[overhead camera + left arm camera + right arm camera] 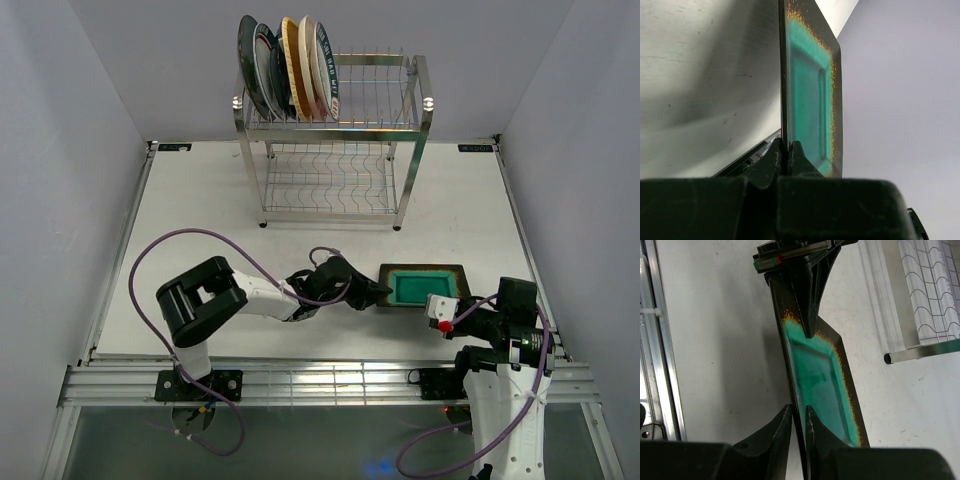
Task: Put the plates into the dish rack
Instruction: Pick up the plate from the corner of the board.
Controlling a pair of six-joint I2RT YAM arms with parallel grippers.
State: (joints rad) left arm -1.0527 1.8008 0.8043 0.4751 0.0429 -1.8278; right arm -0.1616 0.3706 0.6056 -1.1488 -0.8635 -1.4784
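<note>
Green square plate [420, 288] lower centre-right in top view, between left gripper [378, 292] and right gripper [438, 303]; dish rack [330, 180] upper centre. Left wrist alone shows jaws clamped on its rim. Right wrist: fingers [782, 430] straddle opposite rim, grip unclear.

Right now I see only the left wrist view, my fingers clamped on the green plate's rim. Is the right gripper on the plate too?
Observer: Yes, the right gripper straddles the opposite rim of the green plate; whether it pinches I cannot tell.
Operator: Where is the dish rack?
Observer: The dish rack stands at the far side of the table, apart from the plate.
Operator: Any room?
Observer: The other plates stand upright at the left of its upper shelf; the right part and the lower shelf hold none.
</note>
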